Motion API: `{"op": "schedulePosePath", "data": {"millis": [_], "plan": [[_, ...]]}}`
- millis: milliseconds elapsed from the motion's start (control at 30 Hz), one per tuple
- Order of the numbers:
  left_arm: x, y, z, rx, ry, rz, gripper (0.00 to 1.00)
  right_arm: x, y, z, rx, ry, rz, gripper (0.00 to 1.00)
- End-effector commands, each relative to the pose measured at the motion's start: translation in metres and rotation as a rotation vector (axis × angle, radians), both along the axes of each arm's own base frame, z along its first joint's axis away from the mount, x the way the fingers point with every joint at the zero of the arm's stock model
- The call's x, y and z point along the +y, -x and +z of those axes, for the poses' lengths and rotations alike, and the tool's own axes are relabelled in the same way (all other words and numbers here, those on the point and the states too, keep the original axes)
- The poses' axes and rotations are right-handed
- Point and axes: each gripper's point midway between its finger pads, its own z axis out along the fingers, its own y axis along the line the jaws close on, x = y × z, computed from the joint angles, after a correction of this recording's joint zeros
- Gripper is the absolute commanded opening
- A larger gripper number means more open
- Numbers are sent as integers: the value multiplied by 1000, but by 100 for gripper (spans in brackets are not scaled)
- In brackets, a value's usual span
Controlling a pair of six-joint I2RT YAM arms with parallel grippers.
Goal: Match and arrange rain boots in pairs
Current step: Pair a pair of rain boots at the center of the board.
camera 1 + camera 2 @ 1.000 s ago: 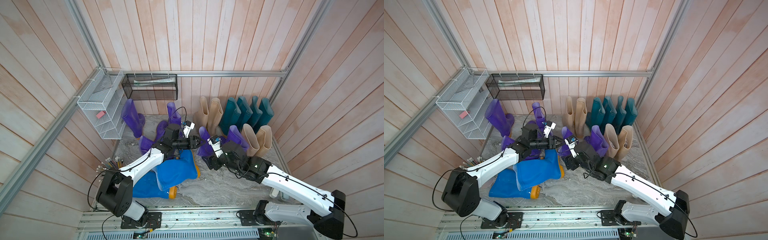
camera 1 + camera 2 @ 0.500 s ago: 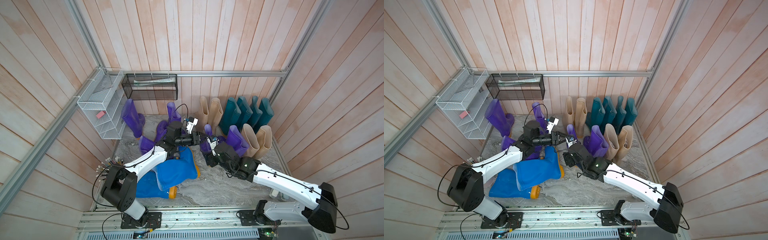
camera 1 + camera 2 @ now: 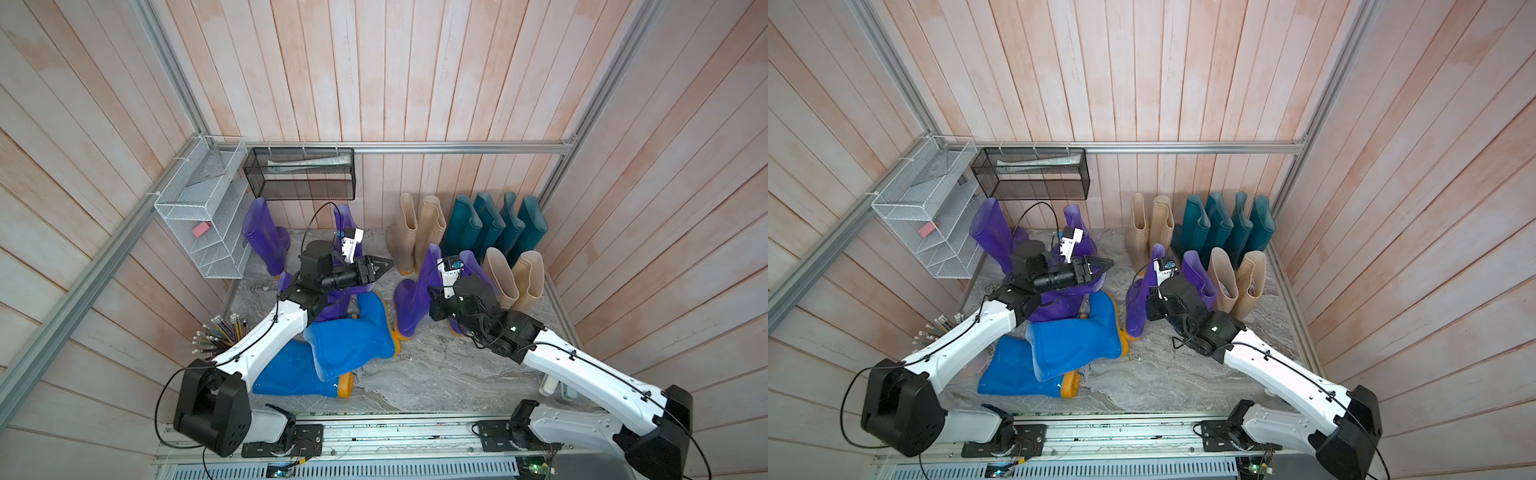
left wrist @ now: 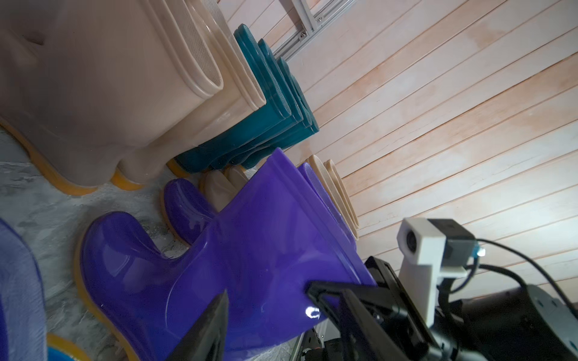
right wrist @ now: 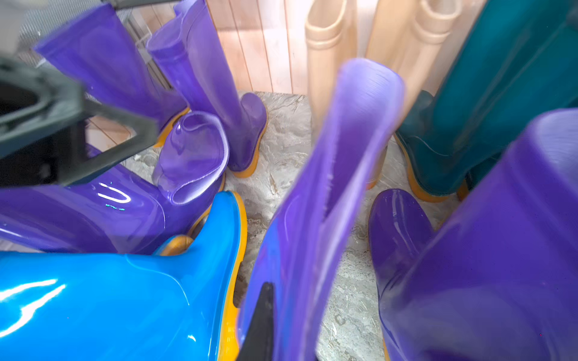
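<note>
Rubber boots on the grey marbled floor (image 3: 436, 365), counted by colour:
- Teal boots (image 3: 494, 232): four, upright in a tight row at the back right corner.
- Beige boots (image 3: 415, 232): four. Two stand against the back wall just left of the teal row, and two stand in front of that row by the right edge.
- Blue boots (image 3: 349, 345): two, lying crossed on their sides near the front left.
- Purple boots (image 3: 262, 237): five sure. Two are upright near the back left corner, one lies under the left arm, and two are upright mid-floor. The pile under the arm may hide more.

Left gripper (image 3: 380, 266): jaws apart, nothing between them, raised over the bare strip between the purple group and the back beige pair.

Right gripper (image 3: 433, 307): jaws together, pinching the shaft wall of the centre purple boot (image 5: 328, 187), which stands upright with its sole just beside a blue sole.

Open room: the front middle and front right of the floor are bare. The back and right edges are lined with boots.
</note>
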Motion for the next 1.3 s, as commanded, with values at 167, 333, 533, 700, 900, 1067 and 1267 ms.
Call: {"op": "schedulePosePath", "data": {"millis": [167, 333, 533, 700, 900, 1067, 1267], "plan": [[22, 41, -48, -2, -174, 72, 62, 11, 12, -18, 63, -44, 72, 0], [19, 45, -47, -13, -177, 61, 62, -8, 6, 13, -34, 44, 26, 0], [7, 43, -39, -26, -153, 24, 62, -13, 10, 14, -32, 155, 66, 0], [4, 42, -40, -26, -152, 17, 62, -23, 23, -2, 14, 159, 68, 0], [3, 36, -38, -46, -180, 18, 65, -25, 36, -22, 86, 141, 92, 31], [-4, 33, -45, -18, -170, -7, 65, -32, 30, -6, 53, 150, 41, 55], [-16, 36, -48, -11, -158, -39, 65, -24, 18, -3, 61, 222, 51, 61]]}}
